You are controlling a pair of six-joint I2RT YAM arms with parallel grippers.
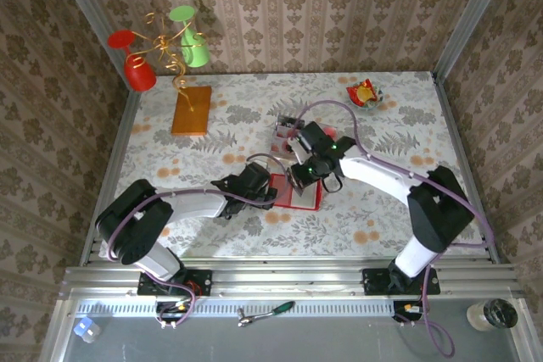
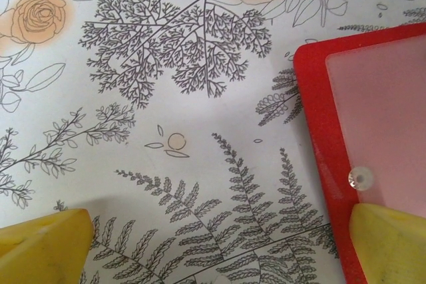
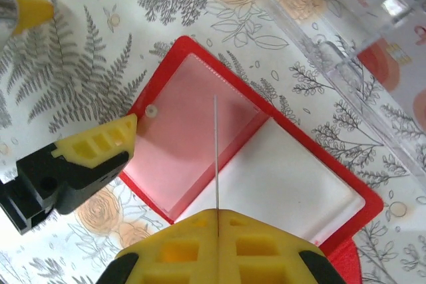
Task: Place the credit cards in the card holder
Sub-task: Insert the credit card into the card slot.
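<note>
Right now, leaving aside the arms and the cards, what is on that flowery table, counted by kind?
Red card holder: 1
Clear plastic case: 1
Glass bowl of wrapped snacks: 1
Gold wire stand on its orange-brown block: 1
Goblets: 2 (red goblet, green goblet)
Total: 6

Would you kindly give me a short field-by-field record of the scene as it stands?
card holder: open flat on the table, clear pockets up
right gripper: shut on a credit card, seen edge-on, over the holder
left gripper: open, one finger at the holder's corner
card tip touching the holder: cannot tell
</note>
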